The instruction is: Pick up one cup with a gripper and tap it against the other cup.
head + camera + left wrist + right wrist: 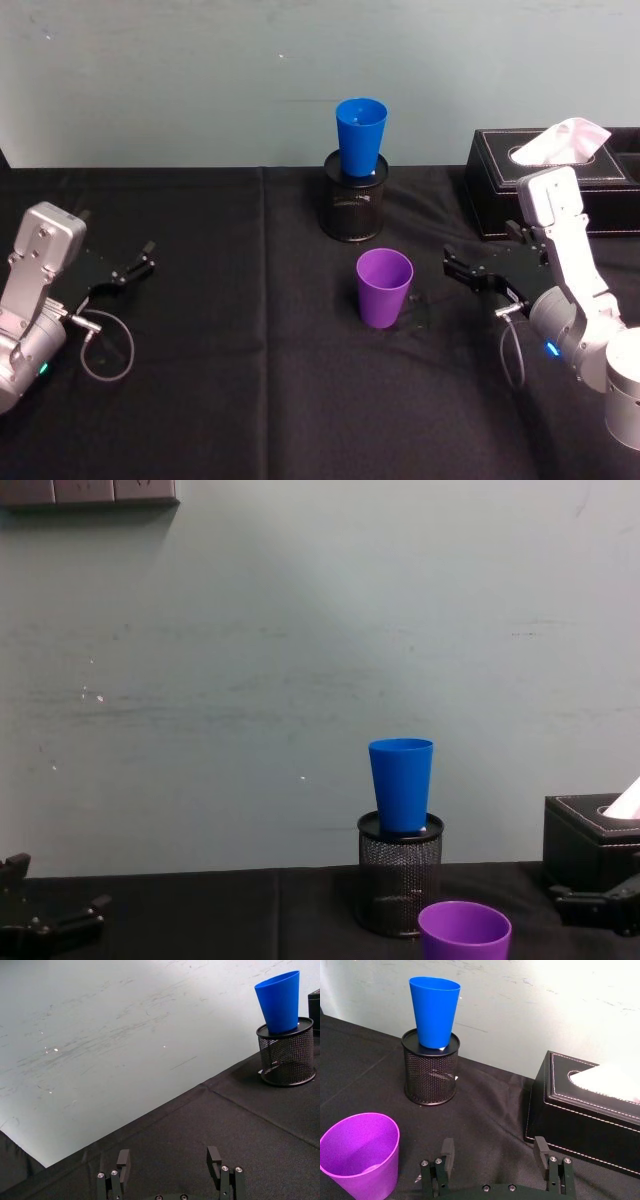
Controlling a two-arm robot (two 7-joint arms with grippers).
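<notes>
1. Head view: purple cup (385, 287) stands upright mid-table, at 6 o'clock from the blue cup (360, 136) sitting on the mesh holder (352, 208).
2. Right gripper (463, 269) waits at the purple cup's 3 o'clock, fingers spread, apart from it.
3. Left gripper (128, 270) sits at far 9 o'clock, fingers spread, grasping nothing.

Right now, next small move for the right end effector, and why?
Probably ease the right end effector left toward the purple cup. It is open, level with the cup and apart from it, holding nothing. The cup stands upright on the black cloth, and the blue cup waits on the mesh holder. The left end effector sits idle and open.
</notes>
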